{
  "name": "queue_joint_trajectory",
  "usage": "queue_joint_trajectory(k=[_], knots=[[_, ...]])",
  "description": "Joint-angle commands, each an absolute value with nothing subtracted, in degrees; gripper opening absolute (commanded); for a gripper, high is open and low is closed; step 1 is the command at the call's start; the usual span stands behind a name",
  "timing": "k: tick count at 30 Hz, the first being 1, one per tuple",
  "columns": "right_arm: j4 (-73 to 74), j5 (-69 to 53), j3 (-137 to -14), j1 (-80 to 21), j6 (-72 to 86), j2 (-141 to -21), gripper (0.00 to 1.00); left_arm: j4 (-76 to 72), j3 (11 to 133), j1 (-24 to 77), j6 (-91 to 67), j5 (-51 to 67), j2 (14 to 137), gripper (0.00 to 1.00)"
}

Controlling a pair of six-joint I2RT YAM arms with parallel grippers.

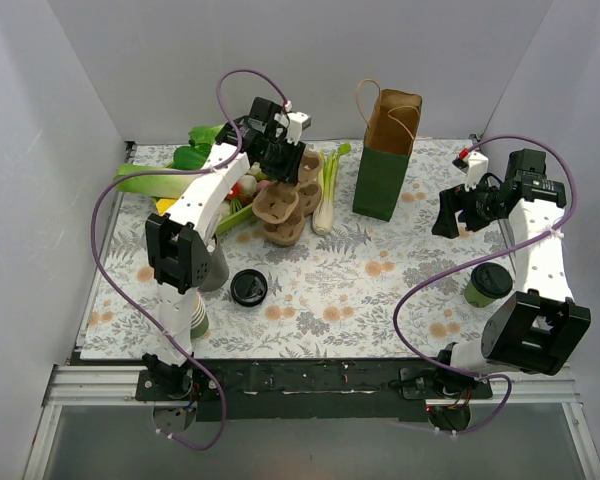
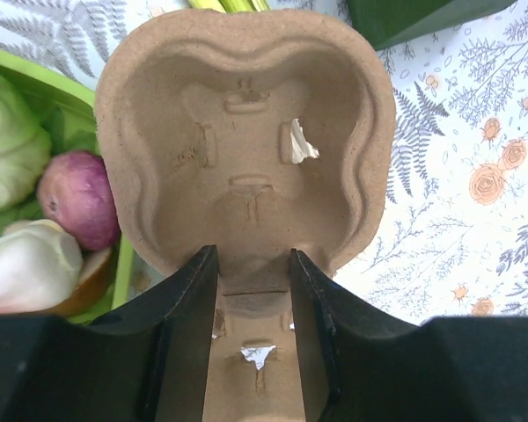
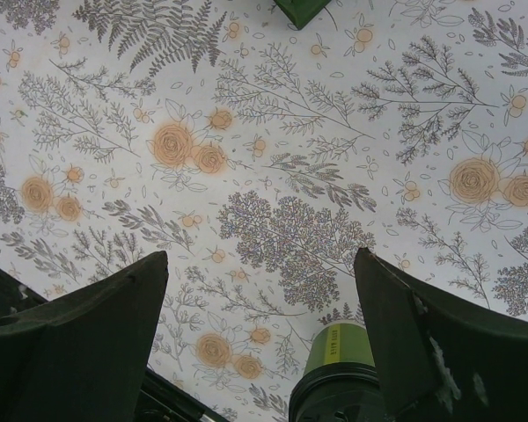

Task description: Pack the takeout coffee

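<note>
The takeout coffee (image 1: 489, 284), a dark green cup with a black lid, stands at the right side of the table, close to the right arm. It also shows at the bottom of the right wrist view, takeout coffee (image 3: 334, 380). My right gripper (image 1: 448, 214) hangs above the cloth left of and beyond the cup, its jaws open and empty, right gripper (image 3: 260, 255). My left gripper (image 1: 280, 158) is at the back, shut on the middle ridge of a brown cardboard cup carrier (image 2: 246, 132), left gripper (image 2: 253, 264).
A green-and-brown paper bag (image 1: 385, 155) stands open at the back centre. More cardboard carriers (image 1: 280, 215) lie under the held one, beside vegetables (image 1: 195, 160). A loose black lid (image 1: 249, 287) lies in front. Stacked green cups (image 1: 196, 320) stand by the left arm.
</note>
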State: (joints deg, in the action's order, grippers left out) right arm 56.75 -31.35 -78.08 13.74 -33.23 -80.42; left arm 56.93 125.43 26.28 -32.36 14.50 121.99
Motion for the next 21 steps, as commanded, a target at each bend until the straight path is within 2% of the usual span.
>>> queue_joint_trajectory(k=[1, 3, 4, 8, 15, 21], knots=[[55.5, -32.8, -77.3, 13.5, -33.0, -79.5, 0.94, 57.4, 127.7, 25.9, -28.7, 13.1, 117.5, 0.0], [55.6, -33.0, -77.3, 13.4, -32.9, -79.5, 0.94, 58.7, 126.7, 26.0, -24.6, 15.9, 115.6, 0.0], [55.8, -33.7, -78.0, 13.4, -33.0, -79.5, 0.94, 59.5, 126.0, 25.9, -23.1, 21.0, 114.7, 0.0], [56.7, -38.7, -86.3, 13.1, -35.5, -80.6, 0.94, 62.1, 111.8, 26.9, -13.6, 32.4, 107.3, 0.0], [55.6, -42.9, -109.1, 6.0, -39.2, -89.6, 0.95, 57.9, 93.7, 29.2, -8.7, 35.9, 98.7, 0.0], [56.0, -37.0, -118.6, -5.1, -42.9, -98.0, 0.94, 51.4, 86.8, 31.6, -12.1, 37.1, 98.9, 0.0]])
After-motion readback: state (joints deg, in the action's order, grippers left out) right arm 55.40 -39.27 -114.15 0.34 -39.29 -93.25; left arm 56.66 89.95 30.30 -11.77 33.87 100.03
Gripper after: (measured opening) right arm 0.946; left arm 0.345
